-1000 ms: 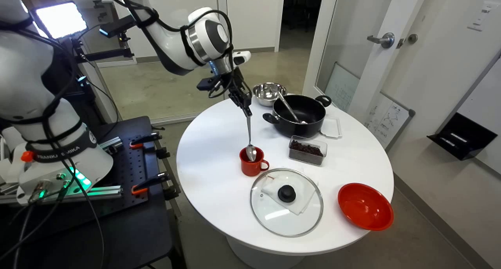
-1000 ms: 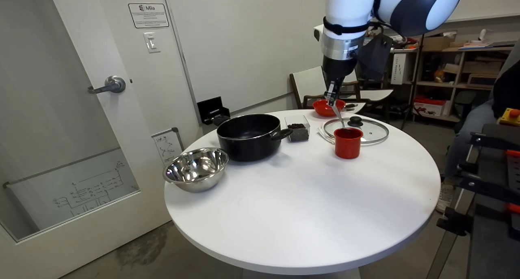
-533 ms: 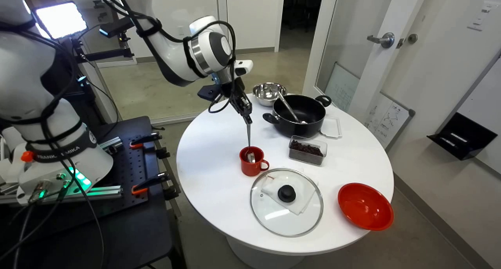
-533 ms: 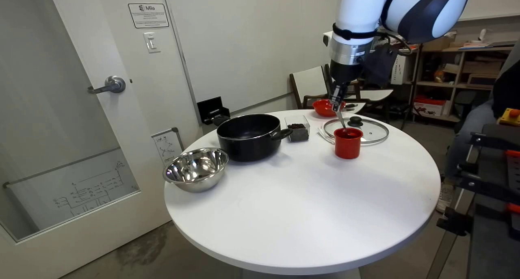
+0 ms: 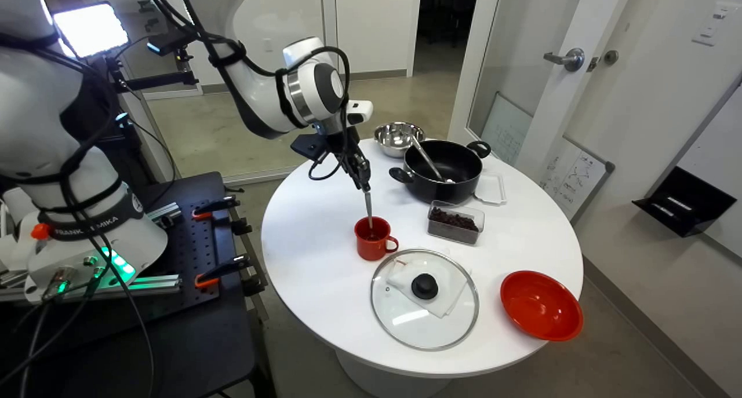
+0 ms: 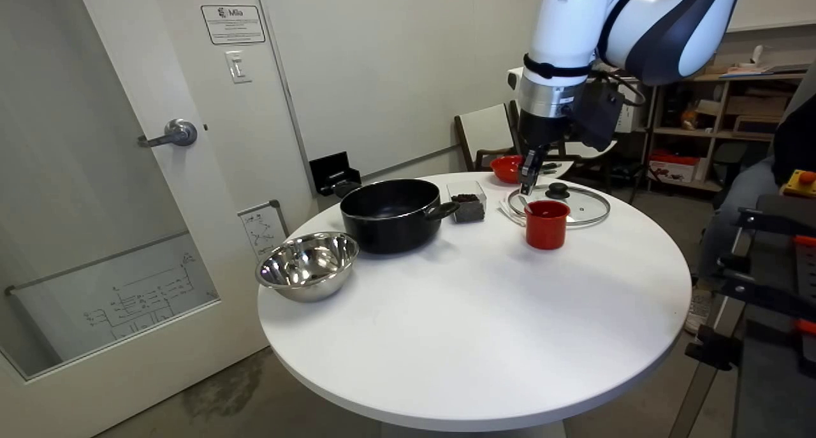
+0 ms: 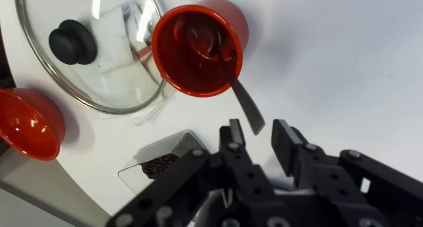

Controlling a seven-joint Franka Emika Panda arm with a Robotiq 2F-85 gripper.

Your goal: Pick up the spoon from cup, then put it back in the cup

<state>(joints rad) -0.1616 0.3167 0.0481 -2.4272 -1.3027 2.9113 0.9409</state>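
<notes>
the tool (image 7: 258, 131) has just let go: its jaws, pinching the spoon (image 7: 247, 103) a moment ago, now stand apart, holding nothing. the spoon leans in the red cup (image 6: 546, 231), handle over the rim; the return looks nearly complete.

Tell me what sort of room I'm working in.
Most likely a robotics lab or a similar workspace: a robot arm stands on a black bench, a whiteboard bears handwriting, and a sign reads Mila.
</notes>
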